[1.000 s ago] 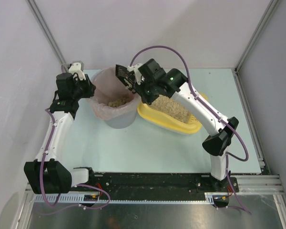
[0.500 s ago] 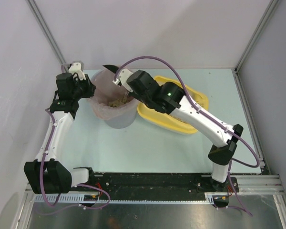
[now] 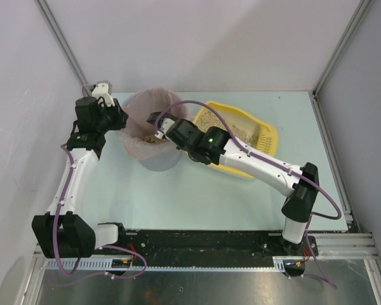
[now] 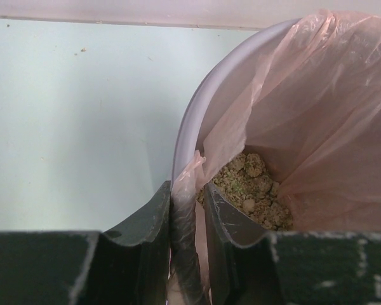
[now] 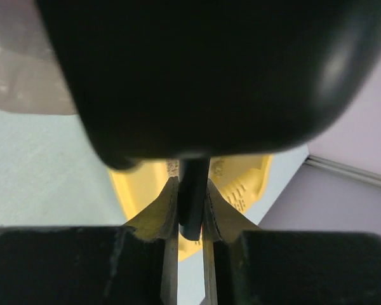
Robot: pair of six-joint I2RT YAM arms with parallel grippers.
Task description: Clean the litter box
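Litter box (image 3: 268, 135): yellow tray of beige litter, on the table (image 3: 178, 197) right of centre, far side, just beside the grey bin (image 3: 153, 160). Contact between them is hidden by the right arm.

Left gripper (image 4: 187, 190): jaws narrow, pinching the bin rim and pink liner (image 4: 317, 114) together.

Right gripper (image 5: 192, 190): nearly closed on the handle of the black scoop (image 5: 209, 76), over the bin mouth.

Litter clumps (image 4: 251, 184) lie inside the liner.

1. L arm: elbow bent, forearm reaching fwd; left gripper (image 4: 187, 190) pinched tight on bin rim (image 4: 189, 124).
2. R arm: stretched diagonally to the left, wrist low; right gripper (image 5: 192, 183) clamped on scoop handle (image 5: 193, 210).
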